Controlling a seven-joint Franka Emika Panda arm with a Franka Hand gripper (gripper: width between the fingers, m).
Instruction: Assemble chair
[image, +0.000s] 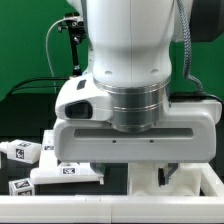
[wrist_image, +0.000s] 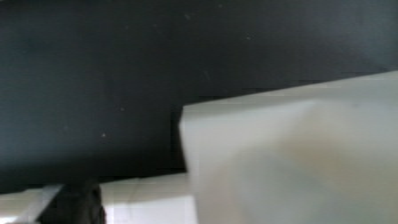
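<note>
Loose white chair pieces with black-and-white tags lie at the exterior view's lower left: one (image: 22, 151), a longer one (image: 66, 175) and a third (image: 24, 187). A larger white chair piece (image: 188, 196) sits under the gripper's hand at the exterior view's lower right. My gripper (image: 136, 178) hangs low over the table, jaws spread wide, nothing clearly held. In the wrist view a blurred white chair piece (wrist_image: 294, 150) fills one side, very near the camera. One dark finger (wrist_image: 71, 203) shows beside a white strip (wrist_image: 146, 200). The other finger is hidden.
The big white arm (image: 125, 50) fills most of the exterior view and hides the table behind it. Black cables (image: 62, 45) hang before a green backdrop. The dark table top (wrist_image: 125, 70) fills the rest of the wrist view.
</note>
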